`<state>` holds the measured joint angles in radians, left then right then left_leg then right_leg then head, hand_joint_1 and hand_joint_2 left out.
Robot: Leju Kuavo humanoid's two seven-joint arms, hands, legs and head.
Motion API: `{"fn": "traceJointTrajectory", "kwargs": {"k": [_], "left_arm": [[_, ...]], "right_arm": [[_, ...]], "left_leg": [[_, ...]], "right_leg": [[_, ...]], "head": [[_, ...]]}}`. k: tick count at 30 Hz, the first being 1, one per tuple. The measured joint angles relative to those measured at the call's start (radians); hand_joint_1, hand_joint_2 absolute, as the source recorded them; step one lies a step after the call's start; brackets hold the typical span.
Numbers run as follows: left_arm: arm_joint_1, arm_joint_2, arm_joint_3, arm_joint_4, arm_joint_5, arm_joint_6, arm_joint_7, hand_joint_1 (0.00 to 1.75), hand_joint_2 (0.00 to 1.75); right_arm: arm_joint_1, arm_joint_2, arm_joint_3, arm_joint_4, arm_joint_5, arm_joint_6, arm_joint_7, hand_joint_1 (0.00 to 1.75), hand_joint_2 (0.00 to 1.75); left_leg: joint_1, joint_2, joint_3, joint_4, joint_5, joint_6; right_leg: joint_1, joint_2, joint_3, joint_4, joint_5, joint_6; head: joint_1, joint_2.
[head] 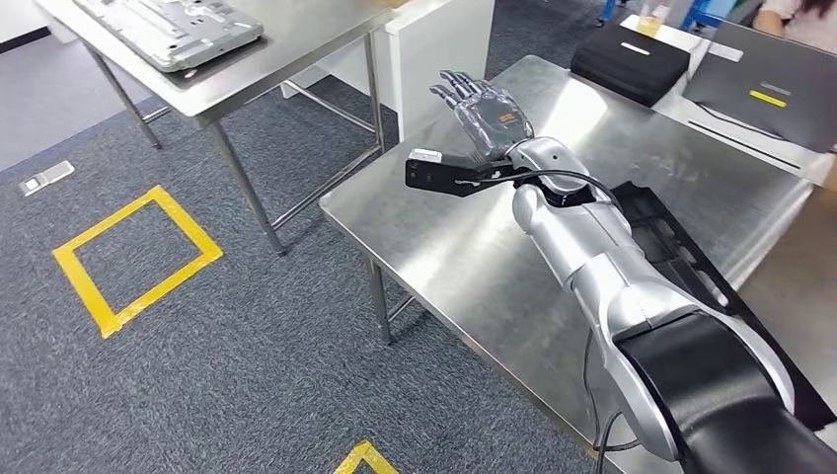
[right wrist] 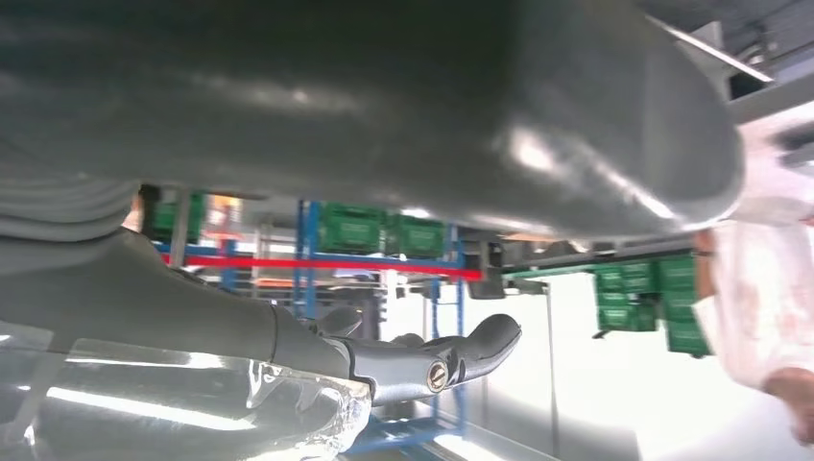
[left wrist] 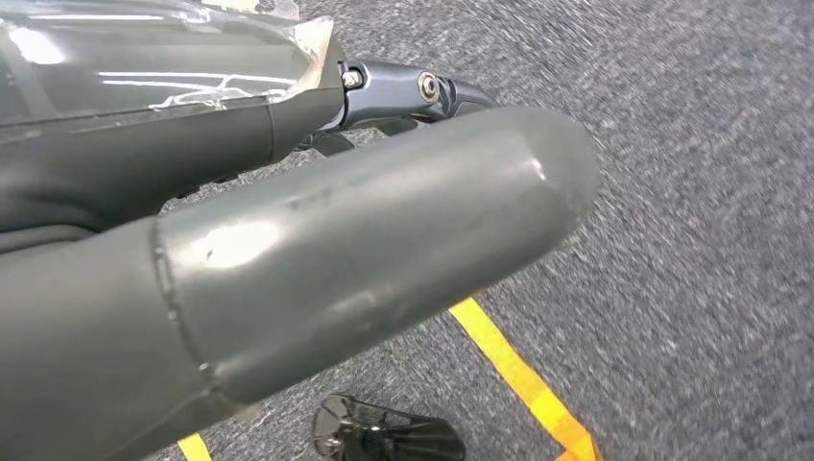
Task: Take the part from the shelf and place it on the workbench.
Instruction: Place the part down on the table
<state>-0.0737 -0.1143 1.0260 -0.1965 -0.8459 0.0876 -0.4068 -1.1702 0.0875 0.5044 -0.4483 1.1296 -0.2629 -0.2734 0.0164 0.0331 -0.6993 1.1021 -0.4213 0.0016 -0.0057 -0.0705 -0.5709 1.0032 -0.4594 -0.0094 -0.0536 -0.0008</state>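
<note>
**Right hand spread above the bench, black part beside the arm**

The right hand [head: 486, 111] reached out over the steel bench [head: 464, 257], palm down, its fingers [head: 456, 87] apart and holding nothing. The black part [head: 681, 259] lay flat on the bench toward its right edge, partly hidden under the silver forearm. At the far corner sat a black case [head: 630, 61] bearing a white label too small to read, and a grey laptop [head: 765, 84] with a yellow strip. A second bench [head: 212, 59] at the upper left carried a grey metal panel [head: 173, 30]. The left hand [left wrist: 288, 259] hung over grey carpet [left wrist: 701, 192] crossed by yellow tape [left wrist: 523, 379]; whether its fingers were apart could not be told. Only "Lenovo" on the laptop was legible.
</note>
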Motion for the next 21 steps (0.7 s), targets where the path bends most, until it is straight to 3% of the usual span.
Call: {"fn": "traceJointTrajectory", "kwargs": {"k": [2, 5, 7, 9, 11, 12, 13, 14, 16, 18, 20, 21], "left_arm": [[-0.002, 0.002, 0.001, 0.000, -0.001, 0.000, 0.001, 0.00, 0.00], [-0.001, 0.003, 0.006, 0.000, -0.001, 0.000, 0.002, 0.00, 0.00], [-0.001, 0.002, 0.008, 0.000, -0.001, 0.000, 0.004, 0.00, 0.00], [-0.004, 0.002, 0.009, 0.000, -0.001, -0.001, 0.006, 0.00, 0.00], [-0.006, 0.002, 0.010, 0.000, -0.001, -0.001, 0.009, 0.00, 0.00], [-0.006, 0.001, 0.010, 0.000, -0.001, -0.001, 0.010, 0.00, 0.00], [-0.006, 0.000, 0.010, 0.000, -0.002, -0.002, 0.012, 0.00, 0.00], [-0.006, 0.000, 0.010, 0.000, -0.002, -0.002, 0.012, 0.00, 0.00], [-0.006, -0.001, 0.010, 0.000, -0.005, -0.004, 0.012, 0.00, 0.00], [-0.005, -0.002, 0.010, 0.000, -0.009, -0.007, 0.008, 0.00, 0.00], [0.000, -0.002, 0.010, 0.001, -0.011, -0.010, 0.005, 0.00, 0.00], [0.003, -0.003, 0.010, 0.001, -0.012, -0.012, 0.004, 0.00, 0.00]], "right_arm": [[-0.004, 0.000, 0.002, 0.000, 0.000, 0.000, 0.001, 0.00, 0.00], [-0.008, 0.003, 0.006, -0.001, 0.000, 0.002, 0.001, 0.00, 0.00], [-0.011, 0.004, 0.009, -0.001, 0.000, 0.003, 0.001, 0.00, 0.00], [-0.011, -0.001, 0.011, -0.001, 0.000, 0.004, 0.001, 0.00, 0.00], [-0.004, -0.006, 0.013, 0.001, 0.000, 0.007, 0.002, 0.00, 0.00], [-0.001, -0.008, 0.014, 0.002, 0.000, 0.008, 0.003, 0.00, 0.00], [0.001, -0.009, 0.014, 0.002, 0.000, 0.009, 0.004, 0.00, 0.00], [0.001, -0.010, 0.015, 0.002, 0.000, 0.009, 0.005, 0.00, 0.00], [-0.001, -0.012, 0.017, 0.002, 0.000, 0.009, 0.007, 0.00, 0.00], [0.000, -0.014, 0.020, 0.003, 0.000, 0.009, 0.010, 0.00, 0.00], [-0.001, -0.014, 0.022, 0.002, 0.000, 0.009, 0.012, 0.00, 0.00], [-0.003, -0.013, 0.023, 0.002, 0.000, 0.009, 0.012, 0.00, 0.00]], "left_leg": [[-0.009, 0.025, 0.044, -0.079, 0.021, 0.013], [-0.013, 0.000, 0.050, -0.095, 0.021, 0.031], [-0.009, -0.020, 0.059, -0.108, 0.027, 0.043], [-0.007, -0.041, 0.063, -0.113, 0.030, 0.051], [-0.007, -0.069, 0.063, -0.113, 0.030, 0.054], [-0.007, -0.085, 0.064, -0.112, 0.030, 0.054], [-0.007, -0.100, 0.064, -0.112, 0.029, 0.054], [-0.007, -0.115, 0.065, -0.110, 0.029, 0.052], [-0.008, -0.142, 0.061, -0.103, 0.024, 0.045], [-0.008, -0.164, 0.055, -0.096, 0.021, 0.033], [-0.001, -0.178, 0.049, -0.094, 0.020, 0.020], [-0.001, -0.161, 0.045, -0.086, 0.015, 0.015]], "right_leg": [[0.005, -0.019, 0.006, 0.000, -0.008, 0.010], [0.008, -0.040, 0.012, -0.003, -0.017, 0.026], [0.007, -0.008, -0.003, 0.034, -0.040, 0.029], [0.003, 0.043, -0.062, 0.154, -0.090, 0.022], [0.001, 0.061, -0.133, 0.279, -0.125, 0.021], [0.000, 0.064, -0.149, 0.293, -0.121, 0.026], [-0.002, 0.068, -0.145, 0.268, -0.100, 0.034], [-0.004, 0.075, -0.123, 0.208, -0.070, 0.044], [-0.013, 0.114, -0.067, 0.072, -0.009, 0.055], [-0.015, 0.133, -0.038, 0.012, 0.015, 0.048], [-0.012, 0.112, -0.032, 0.008, 0.018, 0.031], [-0.012, 0.102, -0.029, 0.004, 0.019, 0.023]], "head": [[0.002, 0.000], [0.005, 0.000], [0.007, 0.000], [0.010, 0.000], [0.012, 0.000], [0.012, 0.000], [0.013, 0.000], [0.013, 0.000], [0.013, 0.000], [0.012, 0.000], [0.013, 0.000], [0.012, 0.000]]}}
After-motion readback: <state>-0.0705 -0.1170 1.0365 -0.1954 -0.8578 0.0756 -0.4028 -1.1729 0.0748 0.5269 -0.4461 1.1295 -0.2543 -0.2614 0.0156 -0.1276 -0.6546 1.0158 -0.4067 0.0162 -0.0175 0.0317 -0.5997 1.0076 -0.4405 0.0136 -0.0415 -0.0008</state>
